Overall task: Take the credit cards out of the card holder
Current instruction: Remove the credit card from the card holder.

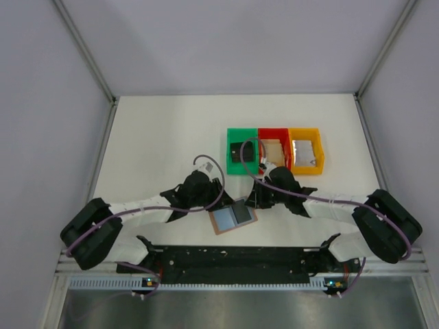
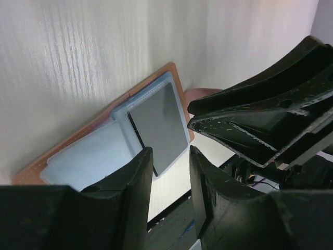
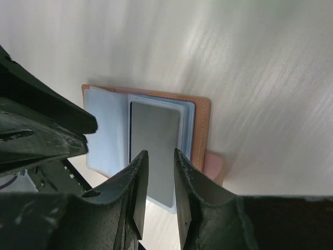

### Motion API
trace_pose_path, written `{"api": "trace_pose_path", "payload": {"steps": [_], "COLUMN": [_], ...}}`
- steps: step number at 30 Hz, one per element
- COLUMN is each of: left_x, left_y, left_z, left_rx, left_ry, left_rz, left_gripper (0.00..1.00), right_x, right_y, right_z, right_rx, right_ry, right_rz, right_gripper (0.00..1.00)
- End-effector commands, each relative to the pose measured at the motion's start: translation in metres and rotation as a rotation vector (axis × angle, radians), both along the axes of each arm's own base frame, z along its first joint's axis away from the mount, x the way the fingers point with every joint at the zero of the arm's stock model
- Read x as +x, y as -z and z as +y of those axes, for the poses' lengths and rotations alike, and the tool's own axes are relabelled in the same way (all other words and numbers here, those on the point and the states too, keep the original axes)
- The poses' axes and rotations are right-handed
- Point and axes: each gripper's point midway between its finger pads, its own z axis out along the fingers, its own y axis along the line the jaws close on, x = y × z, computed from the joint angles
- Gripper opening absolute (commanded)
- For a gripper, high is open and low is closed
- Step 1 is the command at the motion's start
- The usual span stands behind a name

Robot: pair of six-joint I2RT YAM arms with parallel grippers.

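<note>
The card holder point(image 1: 223, 223) lay open and flat on the white table point(image 1: 158, 137), blue-grey pockets up. It sat between and just below the two grippers. A dark credit card point(image 3: 155, 151) sat in its pocket.

The left gripper point(image 2: 171, 153) hung at the card's far left corner, its jaws a narrow gap apart with nothing between them. The right gripper point(image 3: 159, 152) faced it from the other side. Its jaws were slightly parted and were over the card's right edge. I could not tell whether its tips touched the card.

Well beyond both jaws, what looked like a second card point(image 1: 236, 152) lay in the green bin point(image 1: 233, 133).
</note>
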Motion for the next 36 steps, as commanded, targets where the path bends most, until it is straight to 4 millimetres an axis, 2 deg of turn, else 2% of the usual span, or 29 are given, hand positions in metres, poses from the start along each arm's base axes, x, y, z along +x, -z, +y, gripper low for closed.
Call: {"api": "trace_pose_path", "payload": {"steps": [1, 9, 13, 20, 25, 32, 36], "left_x": [0.005, 0.001, 0.000, -0.003, -0.004, -0.009, -0.012], "left_y": [0.000, 0.038, 0.050, 0.051, 0.045, 0.044, 0.043], "left_z": [-0.021, -0.015, -0.012, -0.018, -0.019, -0.016, -0.015], "left_rx": [-0.093, -0.019, -0.004, -0.040, -0.073, -0.111, -0.130], "left_ry": [-0.008, -0.022, -0.030, -0.016, -0.017, -0.014, -0.014], "left_rz": [0.017, 0.077, 0.094, 0.108, 0.097, 0.089, 0.083], "left_gripper": [0.39, 0.38, 0.36, 0.35, 0.30, 0.11, 0.05], "right_x": [0.014, 0.009, 0.006, 0.000, -0.001, -0.002, -0.002], "right_y": [-0.005, 0.008, 0.012, 0.021, 0.022, 0.024, 0.026], "right_z": [0.009, 0.007, 0.007, 0.008, 0.007, 0.007, 0.006], "right_rx": [0.045, 0.036, 0.027, 0.013, 0.016, 0.020, 0.016], "right_ry": [-0.001, -0.008, -0.012, -0.021, -0.019, -0.017, -0.011], "right_rz": [-0.049, -0.008, 0.014, 0.069, 0.077, 0.082, 0.088], "right_gripper": [0.26, 0.24, 0.24, 0.23, 0.22, 0.22, 0.22]}}
